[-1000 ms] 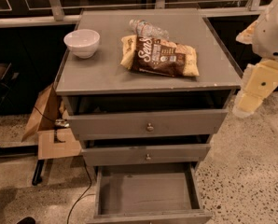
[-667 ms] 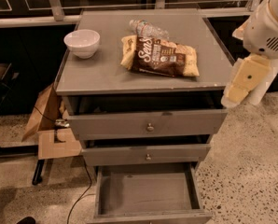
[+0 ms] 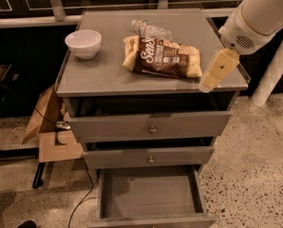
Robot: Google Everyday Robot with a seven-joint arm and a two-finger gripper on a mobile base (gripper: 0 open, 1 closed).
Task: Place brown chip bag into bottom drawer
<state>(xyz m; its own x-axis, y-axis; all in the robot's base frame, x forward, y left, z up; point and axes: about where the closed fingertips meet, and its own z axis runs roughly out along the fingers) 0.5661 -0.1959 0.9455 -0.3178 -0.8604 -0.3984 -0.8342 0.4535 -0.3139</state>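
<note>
The brown chip bag lies flat on the grey cabinet top, right of centre, dark brown middle with white script and tan ends. The bottom drawer is pulled out at the base of the cabinet, and its flat grey floor is bare. My gripper, a cream-coloured piece under the white arm, hangs over the right front corner of the cabinet top, just right of the bag and apart from it. It holds nothing that I can see.
A white bowl stands at the left of the top. A clear plastic bottle lies behind the bag. Two knobbed drawers sit above the bottom one. Cardboard pieces and a cable lie on the floor at the left.
My arm and gripper have moved left, from beside the cabinet's right edge to over its right front corner, closer to the bag. The bag, bowl and bottle have not moved.
</note>
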